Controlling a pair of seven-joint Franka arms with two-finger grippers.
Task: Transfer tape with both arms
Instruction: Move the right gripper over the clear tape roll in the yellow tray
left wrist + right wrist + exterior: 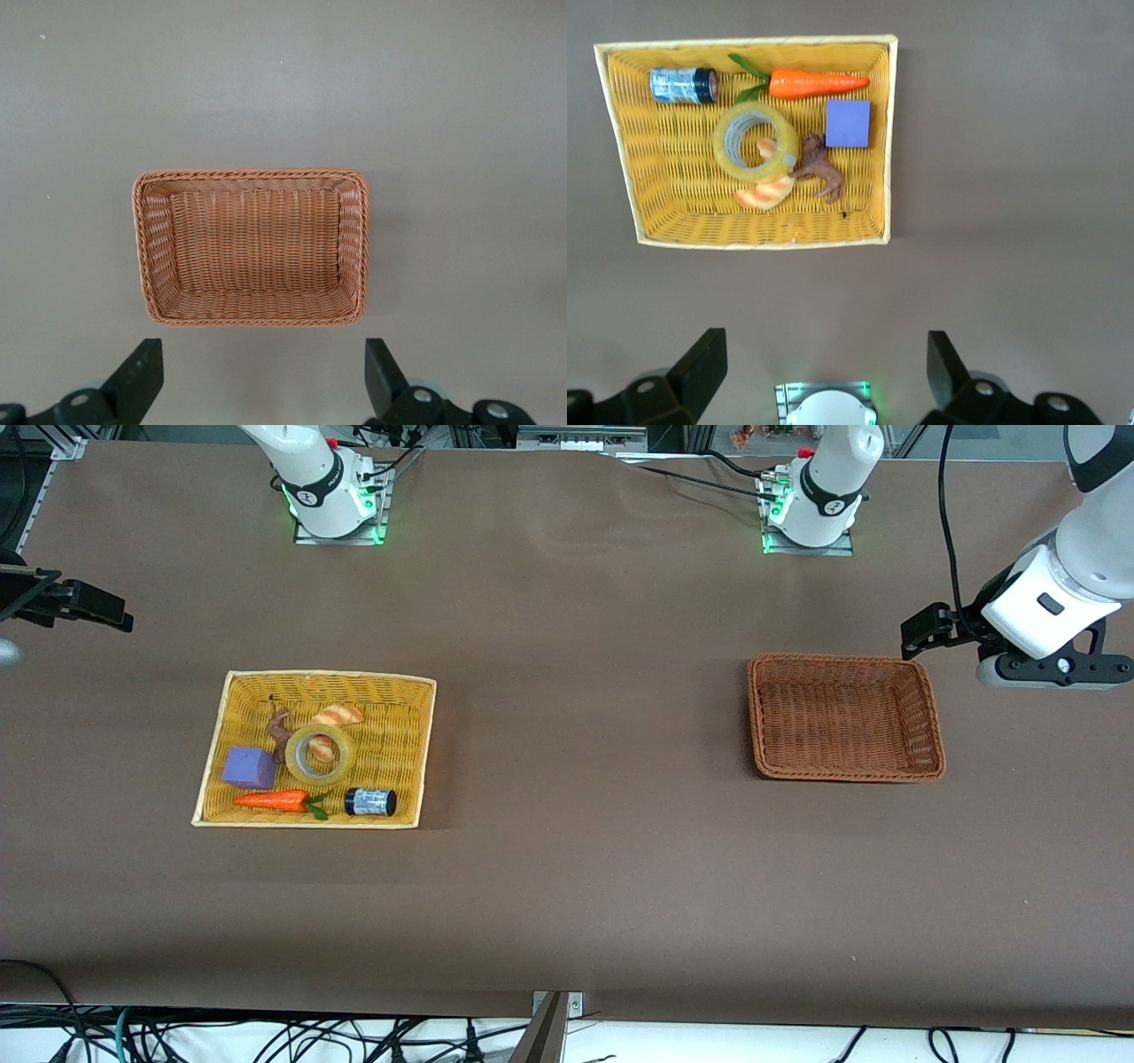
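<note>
The tape [321, 755] sat flat in the yellow wicker basket [407, 755] toward the right arm's end of the table, nowhere near either claw, with nothing gripping it. Going from the camera side back: the carrot [270, 801] and the little black cylinder [370, 802] lay along the basket's nearest edge, the tape roll was just past them in the middle, the purple block [249, 768] right beside it, and a bread piece [336, 716] poked partly under the roll, showing through its hole. A small brown figure [280, 731] lay next to the bread too, couldn't tell what it was.

The brown wicker basket [921, 722] sat well apart, toward the left arm's end of the table.

The right gripper [824, 363] hung over bare table near its arm's end, the yellow basket and tape well apart from it, fingers [700, 367] spread wide and holding nothing. In the front view only its dark tip [89, 607] peeked in at the edge.

The left gripper [261, 372] was released as well, fingers [137, 376] wide apart, parked up over the table just beside the brown basket, grabbing nothing. The tape was a whole table-length away from that one.
</note>
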